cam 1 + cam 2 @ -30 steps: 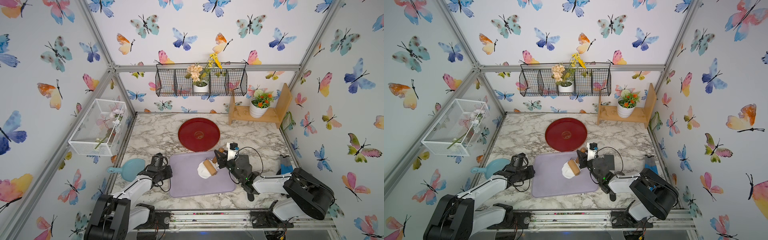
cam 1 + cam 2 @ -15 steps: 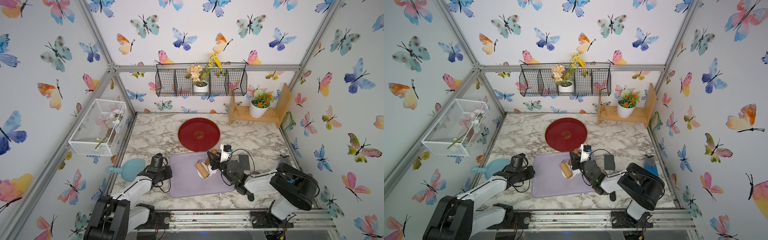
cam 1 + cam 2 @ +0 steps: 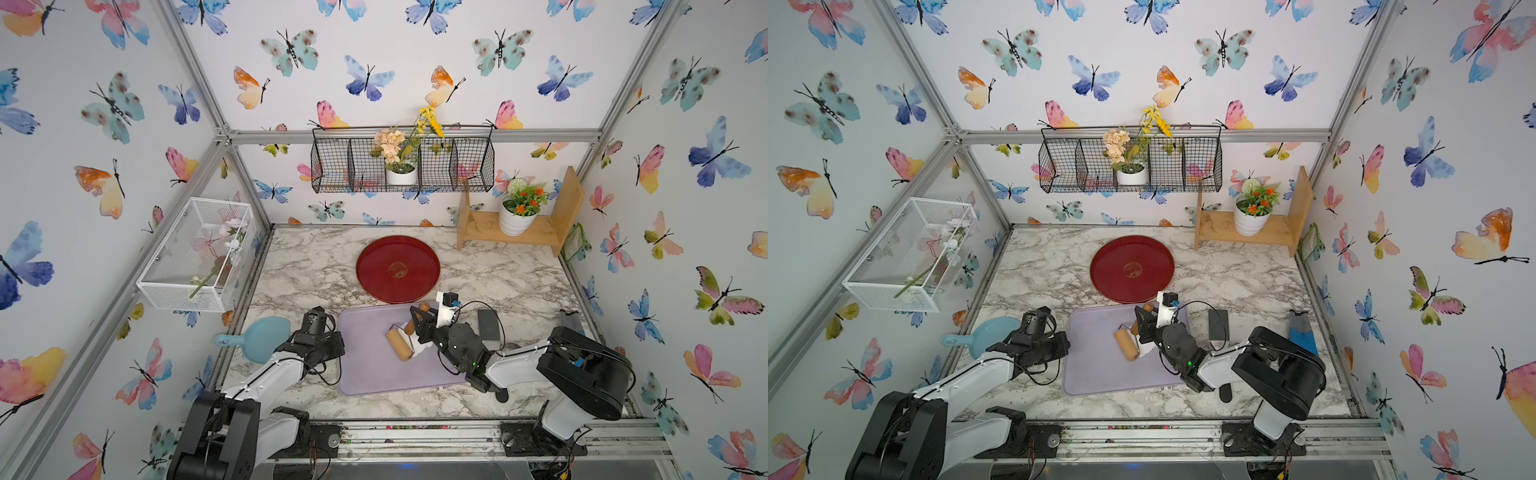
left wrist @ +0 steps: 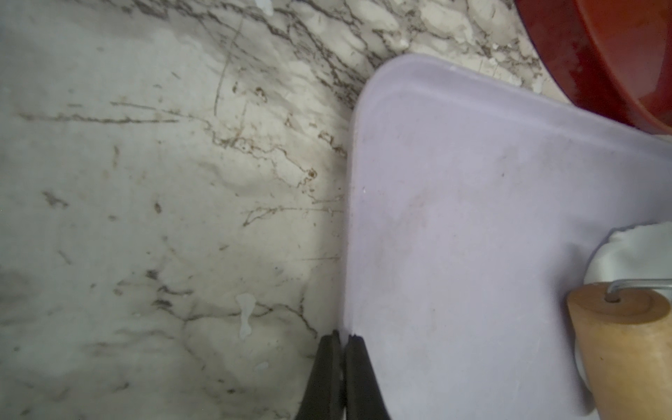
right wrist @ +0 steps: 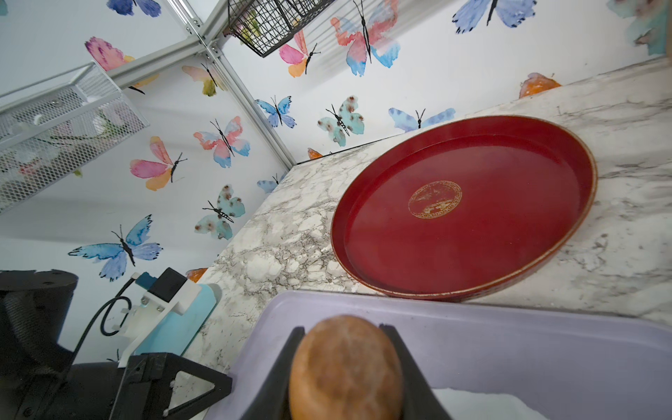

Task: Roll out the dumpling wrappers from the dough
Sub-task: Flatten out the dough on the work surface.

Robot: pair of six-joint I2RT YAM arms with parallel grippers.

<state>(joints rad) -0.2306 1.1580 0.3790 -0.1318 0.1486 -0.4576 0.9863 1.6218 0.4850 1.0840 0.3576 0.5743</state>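
The dough (image 3: 419,353) lies on the right half of the purple mat (image 3: 365,370), about midway between its far and near edges. Most of it is hidden under the wooden roller (image 3: 400,345) and the arm behind it. Only a white fringe shows beside the barrel in both top views, and the left wrist view shows a soft rumpled edge just past the barrel's end (image 4: 632,251). The right gripper (image 3: 417,323) has the roller's rounded handle clamped between its jaws, which stand part-way apart to the handle's width; the right wrist view shows a finger (image 5: 407,367) pressed against each side of the wood. Holding the handle rather than the barrel leaves the barrel free to turn on its wire axle, and the low, tilted wrist probably lets the arm bear down while it pushes. The barrel sits slantwise on the dough, its free end toward the mat's middle, so the pass in hand looks like an early flattening stroke. The left gripper (image 4: 343,345) has its jaws together and its tips right at the mat's left edge, most likely to stop the mat creeping under the roller's push; whether it nips the rim cannot be told. The red tray (image 3: 374,266) waits on the marble counter (image 3: 307,266) just beyond the mat's far edge, with nothing on it, presumably for finished rounds.
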